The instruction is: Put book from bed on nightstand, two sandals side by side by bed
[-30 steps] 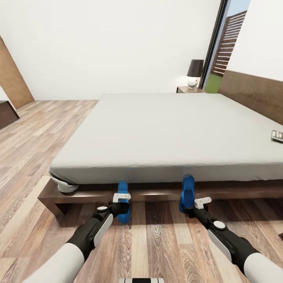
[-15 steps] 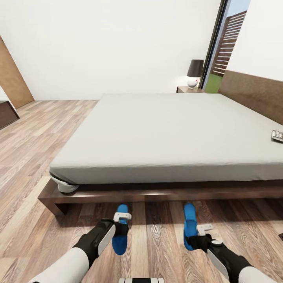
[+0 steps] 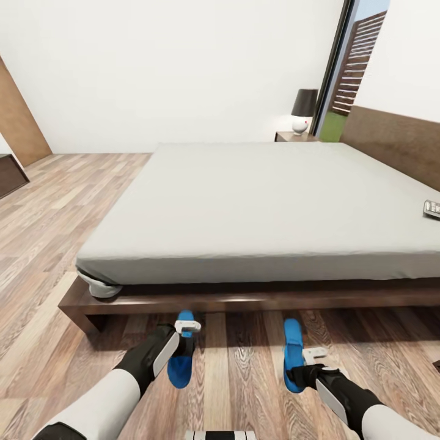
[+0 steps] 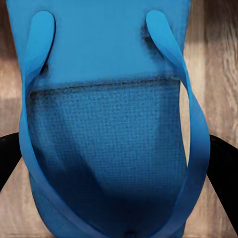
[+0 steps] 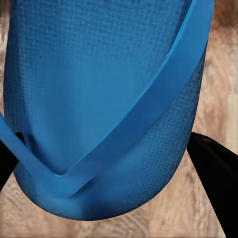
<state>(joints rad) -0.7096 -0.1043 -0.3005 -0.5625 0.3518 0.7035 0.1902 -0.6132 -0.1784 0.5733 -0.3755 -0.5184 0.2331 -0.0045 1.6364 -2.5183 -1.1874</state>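
Each claw — left (image 3: 182, 349), right (image 3: 296, 374) — clamps a blue sandal (image 3: 179, 360) beside the bed (image 3: 256, 201).

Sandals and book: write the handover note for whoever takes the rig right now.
Left gripper: shut on the left sandal, low over the wood floor in front of the bed.
Right gripper: shut on the right sandal, likewise low over the floor.
In both wrist views the black fingers flank each blue sole.
Sandals: roughly parallel, toes away from the bed frame, a gap between them; whether they touch the floor cannot be told.
Book: a small dark object at the mattress's right edge may be it.
Nightstand: far side of the bed, lamp on top.
Done: sandals brought beside the bed.
Left: release both, then move the book.
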